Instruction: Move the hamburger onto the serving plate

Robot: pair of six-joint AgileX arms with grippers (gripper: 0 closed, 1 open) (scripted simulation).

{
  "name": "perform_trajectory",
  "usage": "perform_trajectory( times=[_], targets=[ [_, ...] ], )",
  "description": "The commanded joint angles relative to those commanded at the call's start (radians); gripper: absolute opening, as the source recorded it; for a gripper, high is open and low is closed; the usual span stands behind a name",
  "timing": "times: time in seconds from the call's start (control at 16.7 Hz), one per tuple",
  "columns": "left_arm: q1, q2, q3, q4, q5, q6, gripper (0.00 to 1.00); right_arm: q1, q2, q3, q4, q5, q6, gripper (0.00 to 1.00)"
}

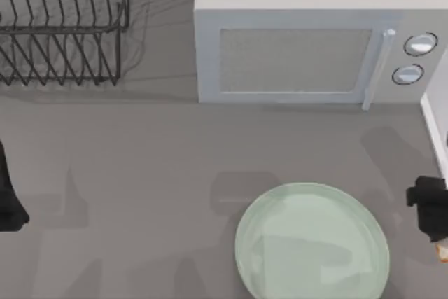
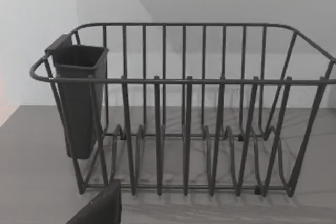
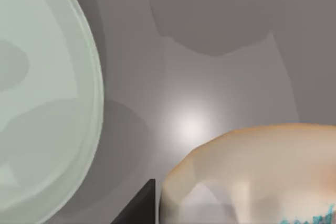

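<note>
My right pincer (image 1: 435,223) is way over at the right edge of the worktop (image 1: 140,173), just beside the serving plate (image 1: 311,243) but not touching it. Can't tell from here whether its fingers are apart or together, so I won't call it. The hamburger (image 1: 442,250) is right there at the pincer, a cream and orange lump peeking out at the very edge of the top view; it looms large in my right wrist view (image 3: 252,177), sitting off the plate with a strip of grey worktop between it and the plate's mint-green rim (image 3: 79,77). Whether I've actually got hold of it, I can't say.

My left pincer (image 1: 8,201) is parked at the left edge of the worktop, again can't tell its state. Its wrist camera looks at the dark wire dish rack (image 2: 184,119) with the little cutlery cup (image 2: 79,98) hooked on one end. The microwave (image 1: 308,47) stands at the back, behind the plate.
</note>
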Motion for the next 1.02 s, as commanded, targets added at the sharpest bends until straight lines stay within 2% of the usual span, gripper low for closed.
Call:
perform_trajectory(
  times=[0.18,0.42,0.66,1.02],
  targets=[
    [0.0,0.0,0.0,0.0,0.0,0.0,1.0,0.012,0.019,0.014,-0.004,-0.002,-0.08,0.0],
    [0.0,0.0,0.0,0.0,0.0,0.0,1.0,0.047,0.073,0.055,-0.014,-0.006,-0.307,0.0],
    [0.0,0.0,0.0,0.0,0.0,0.0,1.0,0.099,0.146,0.11,-0.025,-0.012,-0.644,0.0],
    [0.0,0.0,0.0,0.0,0.0,0.0,1.0,0.193,0.26,0.195,-0.027,-0.022,-1.271,0.0]
  ],
)
